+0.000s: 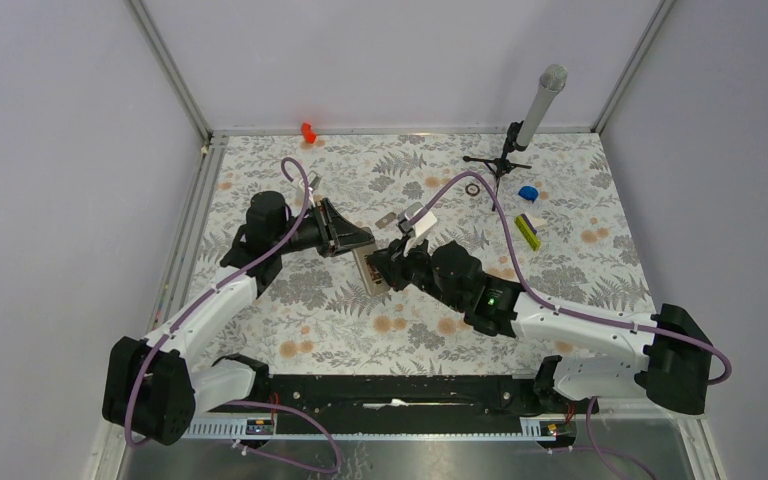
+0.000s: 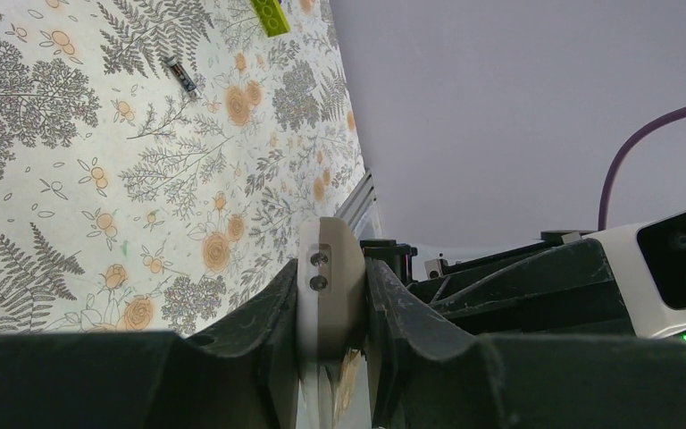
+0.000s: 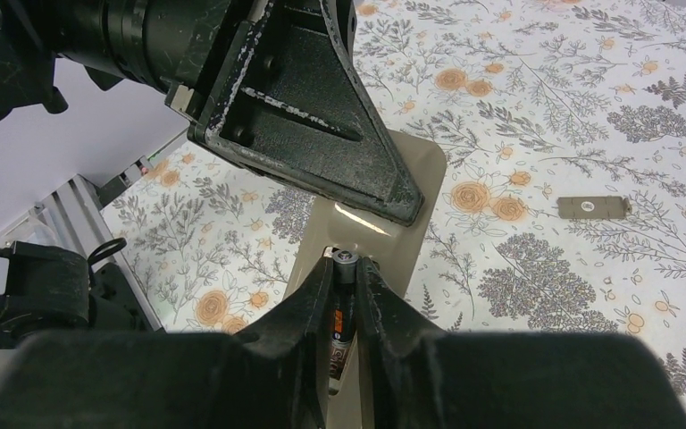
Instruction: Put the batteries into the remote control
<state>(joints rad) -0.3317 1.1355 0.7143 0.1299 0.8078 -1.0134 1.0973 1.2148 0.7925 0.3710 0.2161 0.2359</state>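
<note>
1 remote control (image 1: pixel 369 268), held between the two arms near the middle of the floral surface (image 1: pixel 580 275). Left tool (image 2: pixel 332 295) is closed tight on it, one finger on each flat side; the white edge with 2 screws shows in the left wrist view.

Right tool (image 3: pixel 343 268) is nearly closed, pinching 1 battery (image 3: pixel 340 313), a dark one with an orange mark. Its top end is at the remote's open back.

1 slim dark stick (image 2: pixel 182 77) lies loose on the surface. It may be the second battery, but it is too small to tell.

Also on the surface:
- 1 grey flat plate (image 3: pixel 594 207), apart from the remote
- 1 yellow-green bar (image 1: pixel 528 232)
- 1 small dark ring (image 1: pixel 472 189)
- 1 blue piece (image 1: pixel 528 193)
- 1 red piece (image 1: pixel 308 131) at the far edge
- 1 microphone (image 1: pixel 542 100) on a stand
</note>
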